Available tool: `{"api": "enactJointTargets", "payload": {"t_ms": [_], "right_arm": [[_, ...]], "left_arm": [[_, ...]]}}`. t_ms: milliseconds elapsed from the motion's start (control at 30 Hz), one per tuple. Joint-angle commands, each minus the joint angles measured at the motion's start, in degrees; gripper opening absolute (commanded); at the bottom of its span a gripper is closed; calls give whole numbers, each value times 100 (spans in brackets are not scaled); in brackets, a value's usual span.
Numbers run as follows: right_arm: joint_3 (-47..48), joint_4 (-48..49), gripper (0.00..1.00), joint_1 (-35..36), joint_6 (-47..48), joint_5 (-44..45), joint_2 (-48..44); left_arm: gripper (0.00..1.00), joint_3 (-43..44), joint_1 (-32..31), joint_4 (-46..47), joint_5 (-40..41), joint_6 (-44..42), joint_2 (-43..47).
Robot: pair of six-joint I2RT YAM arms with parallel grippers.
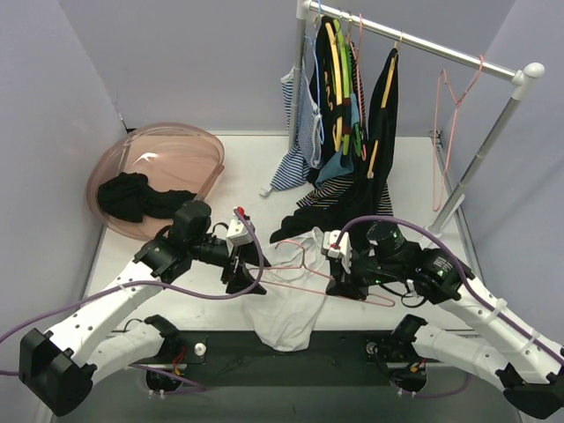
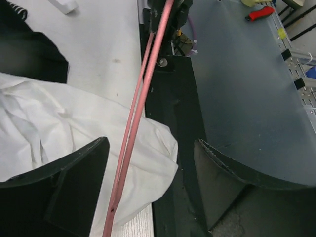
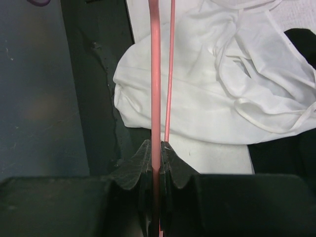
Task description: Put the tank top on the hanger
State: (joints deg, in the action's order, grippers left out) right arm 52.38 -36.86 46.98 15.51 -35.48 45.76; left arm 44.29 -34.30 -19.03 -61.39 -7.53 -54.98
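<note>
The white tank top (image 1: 286, 313) lies crumpled at the table's near middle, its hem over the dark front strip. The pale-pink hanger (image 1: 304, 280) is held in the air above it between my two grippers. My right gripper (image 1: 339, 284) is shut on the hanger's bar; in the right wrist view the fingers (image 3: 156, 148) pinch the bar (image 3: 155, 74) with the tank top (image 3: 212, 89) beyond. My left gripper (image 1: 240, 275) is open. In the left wrist view the hanger's bars (image 2: 140, 98) run between its spread fingers (image 2: 153, 148), close to the left one, above the tank top (image 2: 74, 118).
A pink basin (image 1: 189, 145) at the back left holds a black garment (image 1: 137, 198). A clothes rack (image 1: 441, 48) at the back right carries dark and striped clothes (image 1: 295, 150) on coloured hangers, plus a bare pink hanger (image 1: 449, 115). A dark strip (image 1: 291, 357) edges the table's front.
</note>
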Motion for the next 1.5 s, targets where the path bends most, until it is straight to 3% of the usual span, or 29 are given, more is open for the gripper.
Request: {"api": "enactJointTargets", "payload": {"t_ms": [0,33,67,167,200,300,367,433,600,700,767,800,833,933,1000,1067,1100,1133,1233,1267,1367,1467], "right_arm": [[-43,556,0,57,-12,-283,109],[-61,609,0,48,-21,-310,100],[-87,654,0,57,-65,-327,100],[-202,812,0,48,-179,-266,74],[-237,890,0,31,-310,-222,74],[-403,1223,17,-5,-801,-151,100],[-579,1575,36,-14,-1022,-387,109],[-659,2181,45,-14,-1364,-503,187],[-633,3331,46,-14,-1805,-827,583],[-528,3798,42,-14,-2025,-1135,803],[-457,3853,26,-14,-2078,-1276,987],[-396,3836,6,4,-2069,-1338,1023],[-387,3783,0,4,-2043,-1356,1049],[-255,3266,0,4,-1780,-928,918],[-71,2433,0,-22,-1369,-610,795],[228,1547,0,-66,-1156,-233,820],[272,1350,0,-84,-1068,-83,838],[281,1200,0,-119,-1041,23,847],[106,1041,0,-206,-1207,576,795],[19,1032,0,-250,-1286,874,760],[-148,1154,0,-418,-1551,1244,663],[-237,1269,0,-593,-1997,1641,610]], "left_arm": [[73,97,-374,655,-278,199,-214],[63,132,-419,646,-173,199,-276],[37,158,-463,602,-94,147,-389],[0,299,-560,356,144,-46,-478],[0,317,-560,338,223,-47,-461],[0,273,-568,451,451,-47,-286],[0,212,-621,540,557,14,-162],[0,194,-665,593,636,50,-127],[0,97,-832,733,724,208,-127],[0,27,-867,839,768,287,-118],[0,9,-867,909,830,340,-109],[0,-8,-867,927,865,357,-101],[0,-26,-867,944,969,366,-74],[0,-140,-850,1111,1503,611,5],[17,-236,-806,1103,1909,726,57],[50,-324,-648,1103,2436,1103,110],[75,-368,-561,1094,2891,1261,137],[82,-438,-342,1077,3069,1585,189],[91,-649,238,1103,3448,2392,268],[91,-694,719,1077,3501,2623,260],[91,-834,1354,1076,3511,3309,-20],[90,-678,1400,1059,3834,3583,-644]]}}
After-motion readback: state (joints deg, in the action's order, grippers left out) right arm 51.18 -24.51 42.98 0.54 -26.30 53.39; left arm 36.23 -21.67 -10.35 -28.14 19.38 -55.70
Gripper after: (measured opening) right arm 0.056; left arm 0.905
